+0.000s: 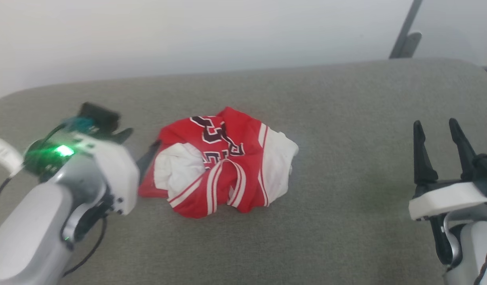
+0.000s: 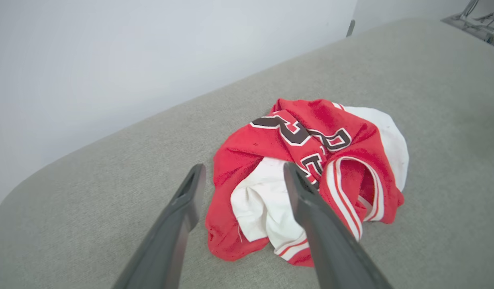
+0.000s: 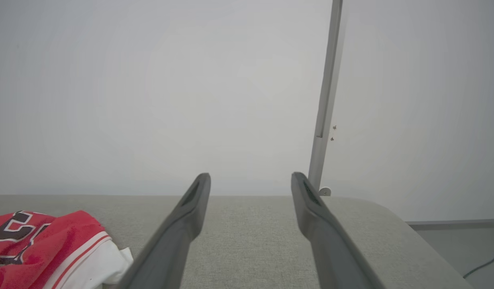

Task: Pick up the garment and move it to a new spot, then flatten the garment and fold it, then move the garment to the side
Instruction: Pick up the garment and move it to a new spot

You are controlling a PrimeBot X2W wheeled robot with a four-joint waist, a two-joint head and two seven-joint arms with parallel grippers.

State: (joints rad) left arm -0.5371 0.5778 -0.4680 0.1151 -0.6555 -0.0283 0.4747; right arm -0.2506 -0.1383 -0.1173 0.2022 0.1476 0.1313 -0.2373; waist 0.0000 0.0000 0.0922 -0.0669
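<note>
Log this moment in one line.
crumpled red-and-white jersey shirt on grey fabric surface | left fingers open at its edge | right fingers open, apart

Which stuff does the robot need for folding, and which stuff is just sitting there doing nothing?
For the job:
- the crumpled red and white shirt
- the left pincer, open by the shirt
- the right pincer, open, off to the side
- the grey padded top the shirt lies on

Just there:
- the white wall
- the grey pole
- the cable on the floor
</note>
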